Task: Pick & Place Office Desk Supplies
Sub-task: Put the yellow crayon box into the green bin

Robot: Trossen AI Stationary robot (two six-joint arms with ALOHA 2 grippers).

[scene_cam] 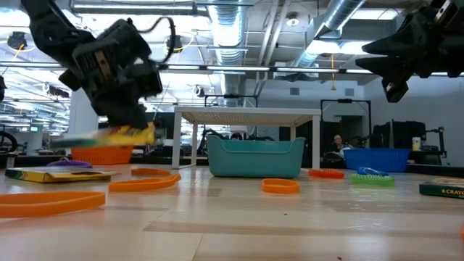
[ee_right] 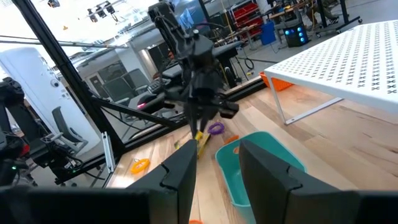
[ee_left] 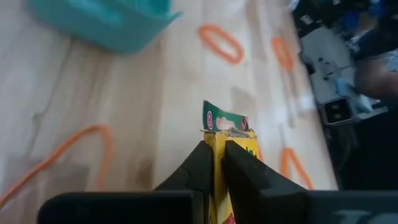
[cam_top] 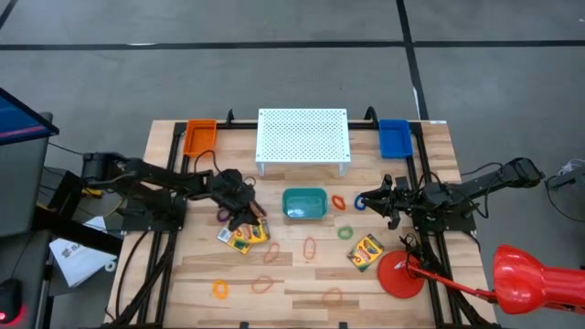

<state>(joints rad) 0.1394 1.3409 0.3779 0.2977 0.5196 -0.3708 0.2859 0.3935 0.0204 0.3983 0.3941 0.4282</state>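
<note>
The left tool [cam_top: 245, 212] hangs over the table [cam_top: 302, 283] left of the teal bin [cam_top: 304, 203], its fingers [ee_left: 202, 168] pressed together on the edge of a yellow-and-green crayon box [ee_left: 227, 146]; in the low view that crayon box [scene_cam: 132, 133] is lifted off the table under the left tool [scene_cam: 119, 109]; a second crayon box [cam_top: 366, 251] lies flat on the table near the right side, just beside the red disc [cam_top: 400, 274]; the right tool [cam_top: 375, 199] hovers right of the teal bin [scene_cam: 255, 156], its fingers [ee_right: 180, 174] spread apart with nothing between them; in the right wrist view the teal bin [ee_right: 261, 165] sits beyond those fingers and the left tool [ee_right: 202, 115] shows farther off; rubber bands are scattered over the table: an orange band [cam_top: 338, 202] between the bin and the right tool, a green band [cam_top: 345, 233] nearer the front, an orange band [cam_top: 309, 246], a yellow-orange band [cam_top: 219, 289] at the front left, and a purple band [cam_top: 222, 216] close by the left tool; the white perforated stand [cam_top: 303, 135] stands at the back, with an orange tray [cam_top: 199, 137] to its left and a blue tray [cam_top: 394, 138] to its right.
</note>
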